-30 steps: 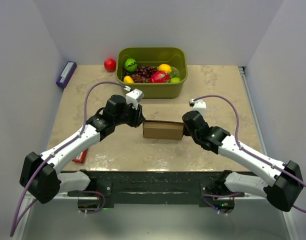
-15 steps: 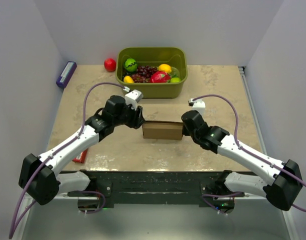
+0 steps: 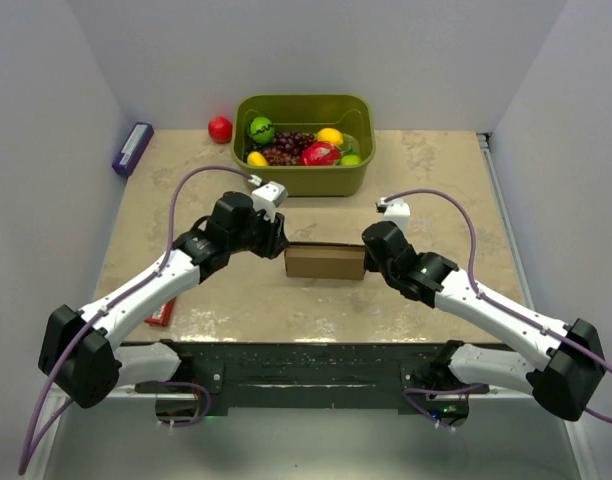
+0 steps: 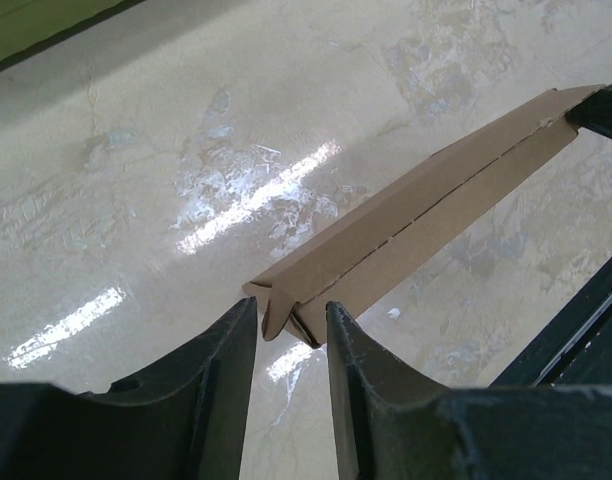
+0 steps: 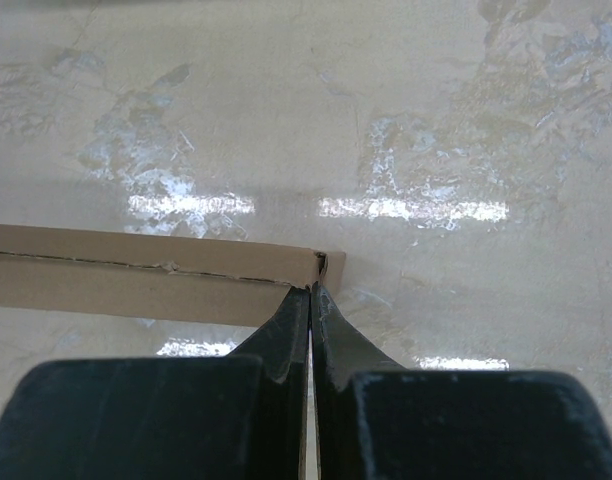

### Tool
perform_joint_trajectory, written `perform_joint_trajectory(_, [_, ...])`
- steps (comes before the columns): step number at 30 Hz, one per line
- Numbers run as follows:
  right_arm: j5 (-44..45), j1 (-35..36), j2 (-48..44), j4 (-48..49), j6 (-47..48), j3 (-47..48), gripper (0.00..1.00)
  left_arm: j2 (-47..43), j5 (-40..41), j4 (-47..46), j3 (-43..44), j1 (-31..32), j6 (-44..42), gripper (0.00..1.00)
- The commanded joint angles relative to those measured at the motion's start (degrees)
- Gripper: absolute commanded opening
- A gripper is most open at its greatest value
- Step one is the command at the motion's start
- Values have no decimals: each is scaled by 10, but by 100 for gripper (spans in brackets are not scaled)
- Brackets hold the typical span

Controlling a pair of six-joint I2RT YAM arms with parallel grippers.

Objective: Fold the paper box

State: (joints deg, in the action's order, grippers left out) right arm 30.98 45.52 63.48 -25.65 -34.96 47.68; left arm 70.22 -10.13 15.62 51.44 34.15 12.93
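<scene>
Paper box (image 3: 326, 260) lies mid-tabletop (image 3: 436, 180), long axis parallel to the near edge, ends pointing left and right. Plain brown thin cardboard, flattish, seam along its length. Left pincer (image 4: 291, 320) spread, the box's end tab between its fingers. Right pincer (image 5: 311, 292) pressed together, tips at the right end corner; a pinch there is hard to make out.

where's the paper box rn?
Top view: the paper box lies mid-table between the left hand and the right hand, just on the near side of the green tub.
</scene>
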Motion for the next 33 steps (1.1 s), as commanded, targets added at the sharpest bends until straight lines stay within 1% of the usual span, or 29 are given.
perform_joint_trajectory(1, [18,4,5,-4,-8,14,0,14,5,7,14,9,2,39])
perform_joint_trajectory(5, [20,4,5,-5,-8,14,0,17,12,9,15,12,-2,39])
perform_joint_trajectory(6, [20,4,5,-5,-8,14,0,18,12,7,15,14,-2,33])
perform_joint_trajectory(8, [21,5,6,-5,-9,14,0,20,13,6,16,14,-1,26])
perform_joint_trajectory(9, [21,5,7,-5,-8,14,0,21,13,6,18,14,0,19])
perform_joint_trajectory(10, [21,5,6,-4,-8,14,0,21,13,5,18,14,2,16])
perform_joint_trajectory(12, [23,6,8,-3,-8,14,0,23,13,2,19,14,7,10])
perform_joint_trajectory(16, [27,10,10,1,-11,12,0,27,18,-2,27,17,23,5])
perform_joint_trajectory(23, [49,26,14,-2,-14,14,0,46,27,-6,44,21,59,0])
perform_joint_trajectory(33, [103,63,35,-11,-34,15,0,79,9,-21,63,20,96,0])
